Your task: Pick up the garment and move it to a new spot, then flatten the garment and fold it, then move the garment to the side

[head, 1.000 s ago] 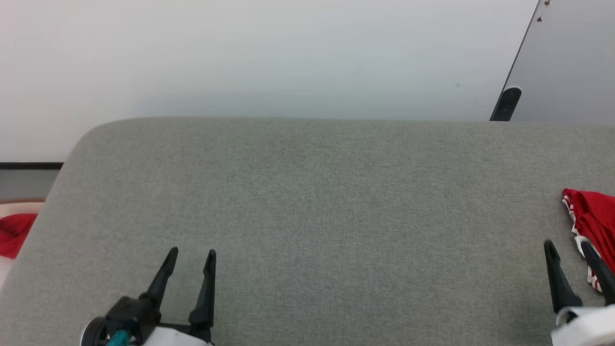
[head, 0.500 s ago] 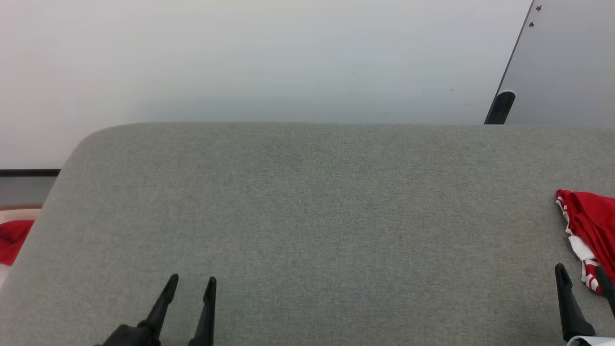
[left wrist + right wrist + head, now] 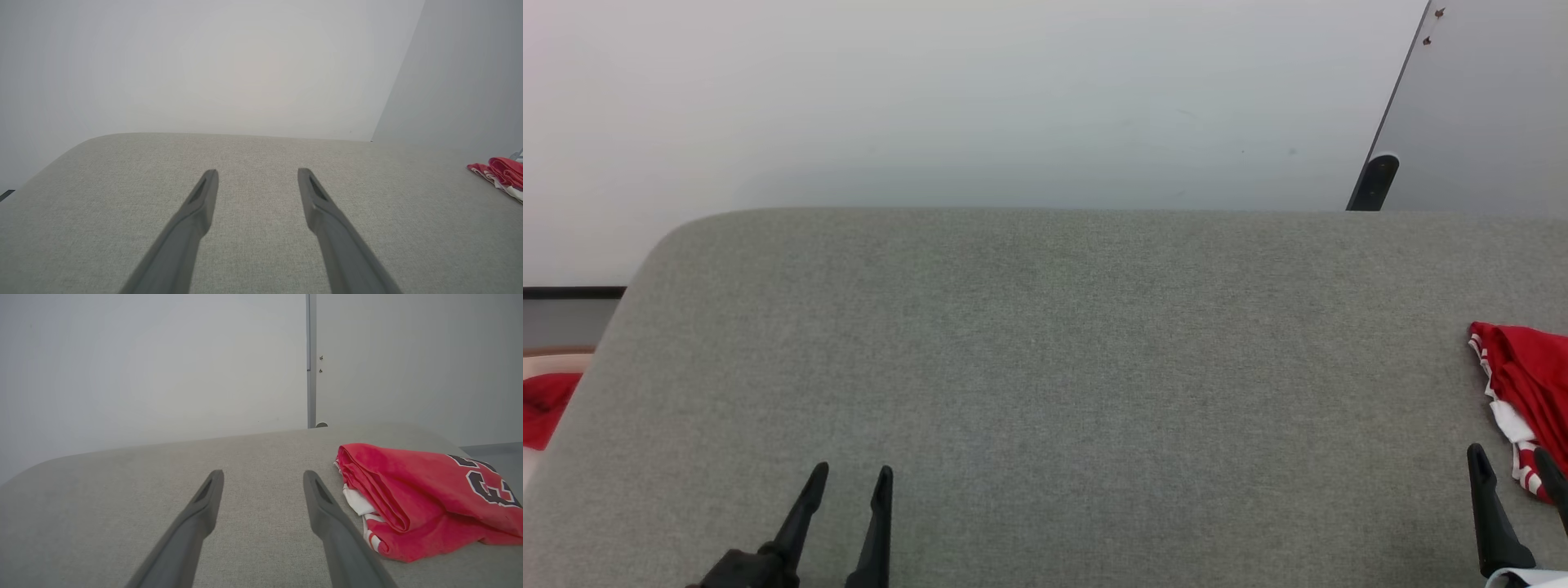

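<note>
One garment [image 3: 412, 498], red with white trim, lies folded on the grey desk [image 3: 1045, 343], just right of the right claw [image 3: 263, 475] and far right of the left claw [image 3: 257, 173]. Both claws are spread wide with nothing in them. The garment looks soft, light and floppy, so it may sag; the thick folded edge nearest the right claw seems best to pinch. One red scrap [image 3: 543, 400] lies left of the left claw.

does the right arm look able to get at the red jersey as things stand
Probably yes. The right gripper is open, and the red jersey lies folded close beside it on the grey surface, with nothing between the two to block a short reach.
</note>
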